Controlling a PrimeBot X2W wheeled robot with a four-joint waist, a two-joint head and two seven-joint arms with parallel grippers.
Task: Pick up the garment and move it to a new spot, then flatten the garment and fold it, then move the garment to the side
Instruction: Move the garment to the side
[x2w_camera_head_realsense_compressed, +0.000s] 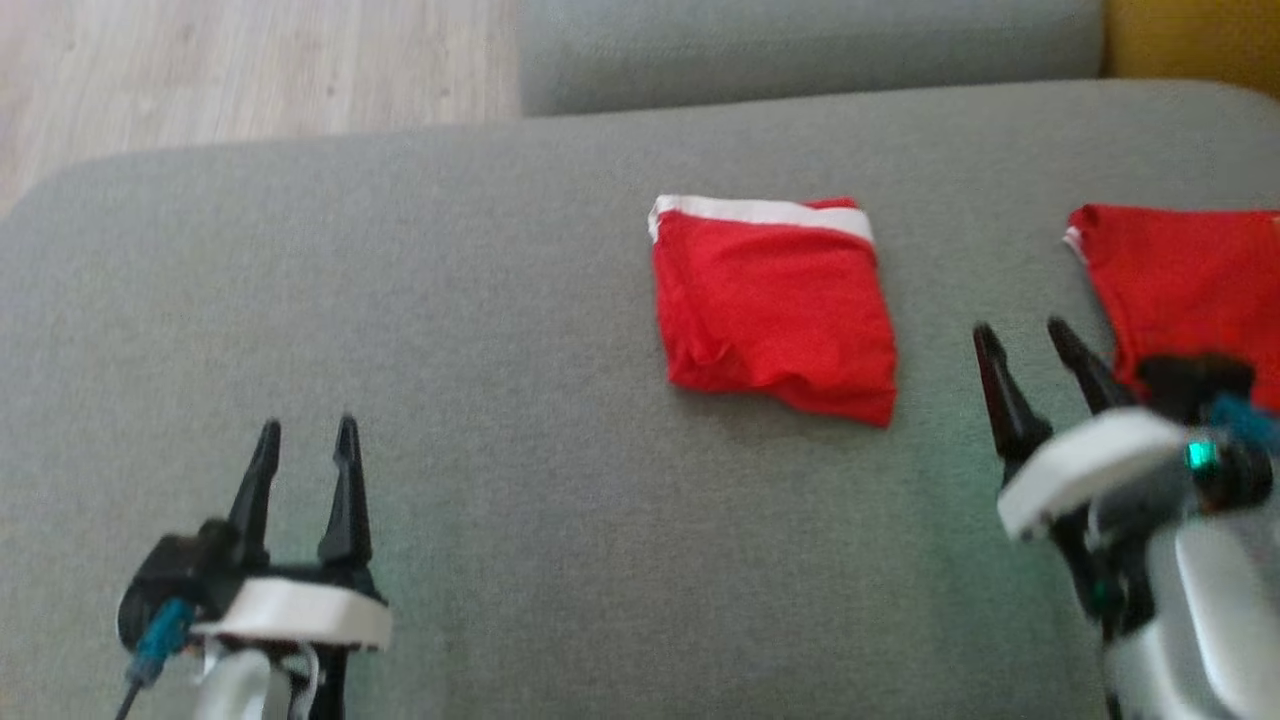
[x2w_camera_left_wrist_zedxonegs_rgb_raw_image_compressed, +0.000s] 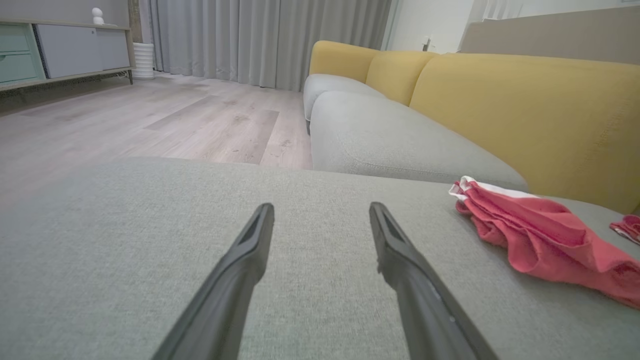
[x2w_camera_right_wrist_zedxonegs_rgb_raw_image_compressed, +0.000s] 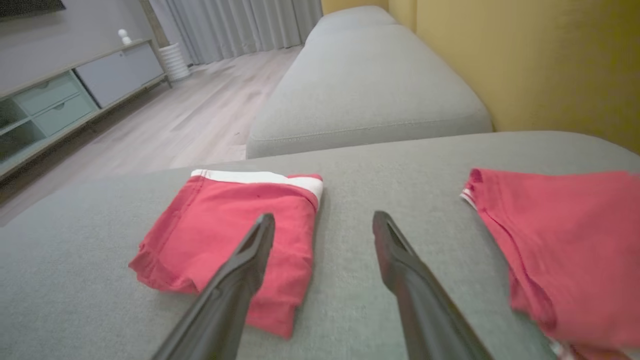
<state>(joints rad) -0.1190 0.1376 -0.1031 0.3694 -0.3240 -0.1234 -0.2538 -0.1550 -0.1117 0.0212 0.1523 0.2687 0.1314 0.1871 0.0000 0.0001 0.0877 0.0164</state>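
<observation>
Two wide-open, empty claws, our left gripper (x2w_camera_head_realsense_compressed: 308, 425) and right gripper (x2w_camera_head_realsense_compressed: 1022, 328), flank the folded garment (x2w_camera_head_realsense_compressed: 775, 305); wrist views add a yellow backrest (x2w_camera_left_wrist_zedxonegs_rgb_raw_image_compressed: 525, 105).

Head view: high, looking steeply down on the grey seat cushion (x2w_camera_head_realsense_compressed: 450, 300); left tool (x2w_camera_head_realsense_compressed: 307, 423) at lower left, right tool (x2w_camera_head_realsense_compressed: 1021, 326) at lower right.
Left wrist view: very low, skimming the cushion, facing along it toward the wooden floor (x2w_camera_left_wrist_zedxonegs_rgb_raw_image_compressed: 200, 115), curtains (x2w_camera_left_wrist_zedxonegs_rgb_raw_image_compressed: 260, 40) and yellow backrest (x2w_camera_left_wrist_zedxonegs_rgb_raw_image_compressed: 525, 110).
Right wrist view: a little higher, tilted down, facing the same way, nearer the cloth.
Shared by all three: the folded red garment (x2w_camera_head_realsense_compressed: 775, 310) and, right of it, a second red cloth (x2w_camera_head_realsense_compressed: 1190, 280). Both wrist views share the floor and curtains.
</observation>
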